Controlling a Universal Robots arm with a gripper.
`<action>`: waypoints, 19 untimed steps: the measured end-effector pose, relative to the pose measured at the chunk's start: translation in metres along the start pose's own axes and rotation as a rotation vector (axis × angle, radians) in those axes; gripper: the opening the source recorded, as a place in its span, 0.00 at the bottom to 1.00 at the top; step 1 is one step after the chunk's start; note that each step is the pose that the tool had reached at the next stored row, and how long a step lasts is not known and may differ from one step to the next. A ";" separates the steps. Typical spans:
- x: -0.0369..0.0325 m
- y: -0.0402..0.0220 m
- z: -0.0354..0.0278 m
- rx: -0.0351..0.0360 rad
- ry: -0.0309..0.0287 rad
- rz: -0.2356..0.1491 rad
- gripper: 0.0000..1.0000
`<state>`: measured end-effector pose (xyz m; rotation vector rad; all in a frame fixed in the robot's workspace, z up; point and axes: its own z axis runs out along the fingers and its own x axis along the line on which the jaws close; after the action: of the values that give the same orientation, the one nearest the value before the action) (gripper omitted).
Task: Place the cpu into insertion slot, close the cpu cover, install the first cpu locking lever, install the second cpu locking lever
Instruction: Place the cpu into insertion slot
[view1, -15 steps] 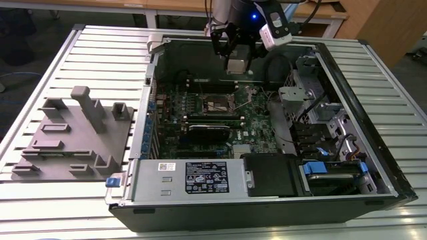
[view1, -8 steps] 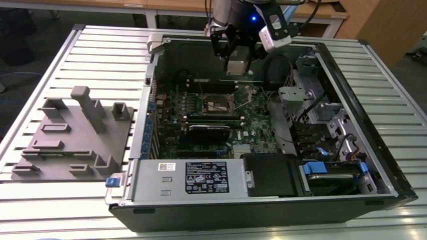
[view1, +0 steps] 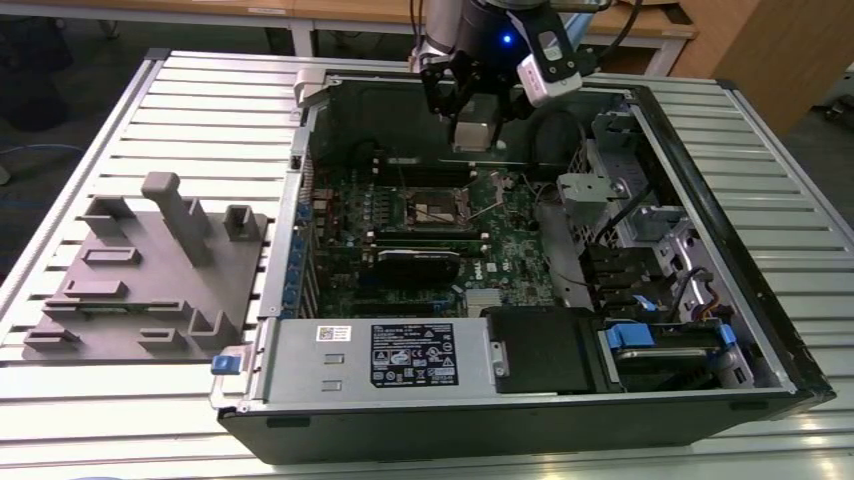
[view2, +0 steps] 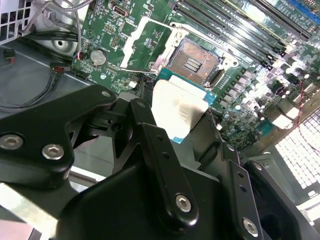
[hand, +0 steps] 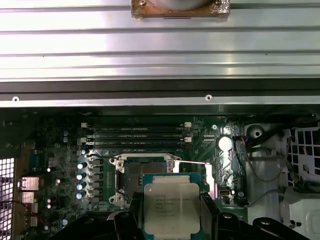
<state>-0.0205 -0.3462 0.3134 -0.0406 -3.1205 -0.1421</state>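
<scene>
The gripper (view1: 471, 115) hangs over the far end of the open case (view1: 287, 250). In the exterior view it is at about 12 to 1 o'clock of the slot (view1: 438, 208). Its black fingers (hand: 131, 220) are clamped on the cpu (hand: 171, 202), one on each of two opposite edges, with the silver-grey top facing the first wrist camera.

In both wrist views the cpu is held above the board (view1: 501, 262). It is near the slot but not in it, and its edge overlaps one side of the slot's rim in the first wrist view. The second wrist view shows the slot bare, its dark contact field exposed inside the silvery rim.

The cover (view2: 130, 45) is flipped open just beside the slot, on the side of the coin cell (view2: 98, 57), and green board shows through its window. A thin lever (hand: 192, 162) runs beside the slot in the first wrist view. I cannot tell whether it is latched. The memory slots (hand: 135, 132) lie on the far side of the slot from the cpu.

In the exterior view a black card (view1: 416, 262) sits at 6 o'clock of the slot, and the power supply (view1: 387, 355) is further along the same line. The case rests on a slatted table (view1: 200, 110), and a grey fixture (view1: 147, 270) stands at 9 o'clock of the case.
</scene>
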 end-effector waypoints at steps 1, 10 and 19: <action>0.0000 -0.0001 0.0009 0.0002 0.0001 0.000 0.54; -0.0001 -0.0005 0.0058 0.0006 0.0003 0.000 0.54; -0.0001 -0.0008 0.0084 0.0006 0.0003 0.000 0.54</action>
<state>-0.0205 -0.3462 0.3050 -0.0406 -3.1202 -0.1412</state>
